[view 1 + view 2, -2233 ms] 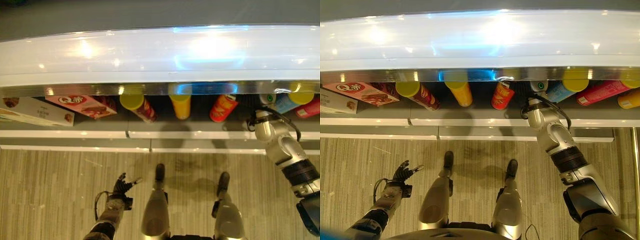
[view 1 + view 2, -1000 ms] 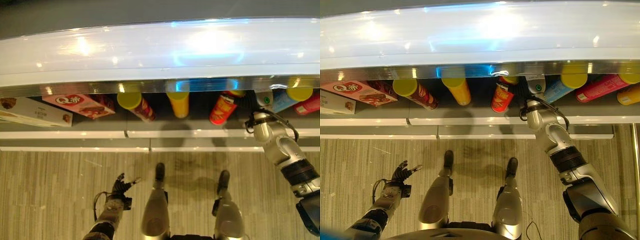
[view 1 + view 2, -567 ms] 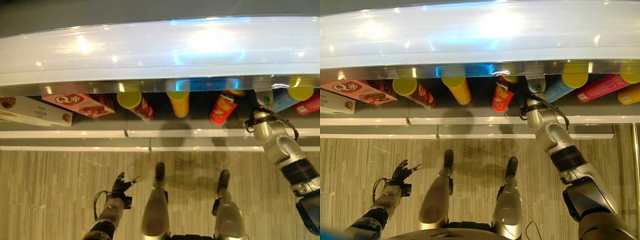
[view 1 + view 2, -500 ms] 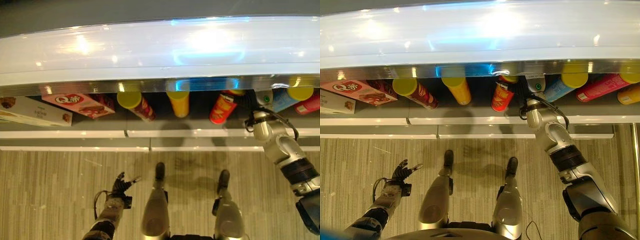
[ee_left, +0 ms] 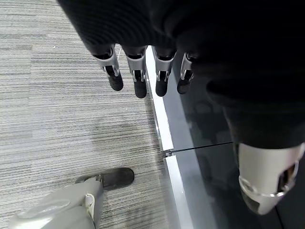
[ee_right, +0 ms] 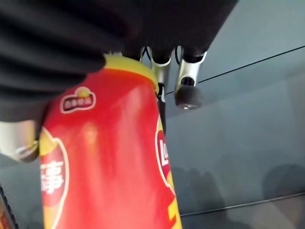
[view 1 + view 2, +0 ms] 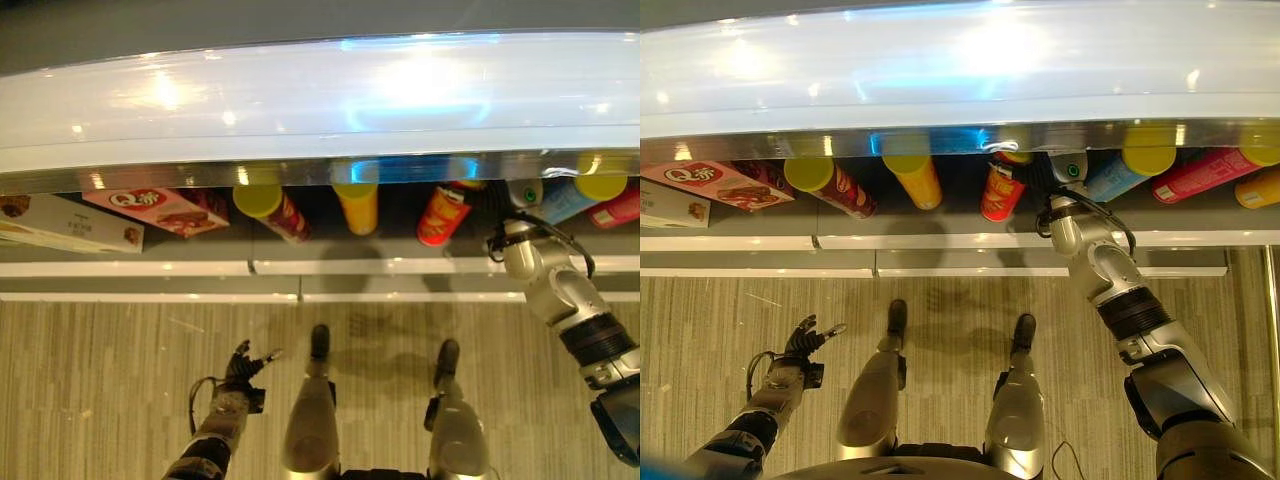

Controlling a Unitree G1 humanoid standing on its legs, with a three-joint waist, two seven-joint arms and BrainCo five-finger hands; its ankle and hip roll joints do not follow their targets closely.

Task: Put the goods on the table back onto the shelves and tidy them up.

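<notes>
A: Right wrist view: a tall red cardboard crisp can with a yellow rim (image 6: 109,157) is seen close against the right hand (image 6: 162,71). Are the fingers (image 6: 187,90) wrapped round it?

B: A grasp is judged likely. The thumb is seen low on one side of the can and the dark-tipped fingers reach past its yellow rim on the other, so the can is taken to be clasped between them, though the palm side is hidden by the dark cover.

A: Where is the can placed?

B: In the head views it (image 7: 998,195) is seen upright on the dark shelf (image 7: 940,225), near the shelf's front edge, under the glossy white top panel (image 7: 960,80). The right arm is stretched forward and up into the shelf opening, the wrist bent inward towards the can. The can already stands upright; it is probably being guided into the row.

A: What stands beside it?

B: A yellow can (image 7: 915,175) and a dark red can with a yellow lid (image 7: 830,183) are lined up towards the shelf's left end, with a red biscuit box (image 7: 725,185) beyond them.

A: And the left hand?

B: It (image 7: 245,365) is held low over the grey striped carpet (image 7: 100,380), idle, fingers (image 5: 138,81) loosely extended and slightly spread, nothing held.
</notes>
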